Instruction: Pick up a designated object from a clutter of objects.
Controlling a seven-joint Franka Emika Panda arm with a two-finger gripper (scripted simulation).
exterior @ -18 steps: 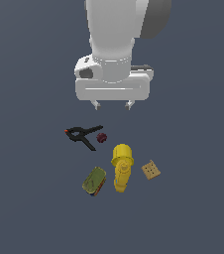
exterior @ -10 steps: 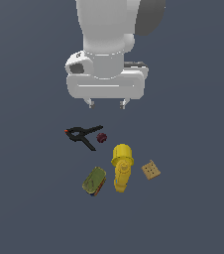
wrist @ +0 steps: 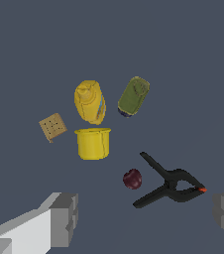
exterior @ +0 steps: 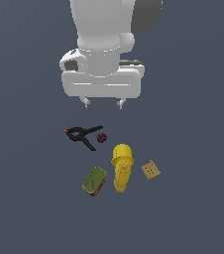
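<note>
The green tin [exterior: 94, 180] lies flat on the grey floor, olive-green face up, beside the yellow squeeze bottle [exterior: 122, 166]. It also shows in the wrist view [wrist: 133, 96]. My gripper [exterior: 103, 103] hangs open and empty well above the clutter, over the black spring clamp [exterior: 83, 135] and the dark-red ball [exterior: 101, 137]. In the wrist view its fingers [wrist: 63, 219] frame the clamp [wrist: 169, 187] and ball [wrist: 132, 178]. The tan cracker [exterior: 151, 169] lies on the bottle's other side.
In the wrist view the yellow bottle [wrist: 90, 119] lies between the cracker [wrist: 53, 126] and the tin. The grey floor [exterior: 193, 149] spreads flat all round the cluster.
My gripper has shifted toward the exterior view's left and risen a little. The objects on the floor have not moved.
</note>
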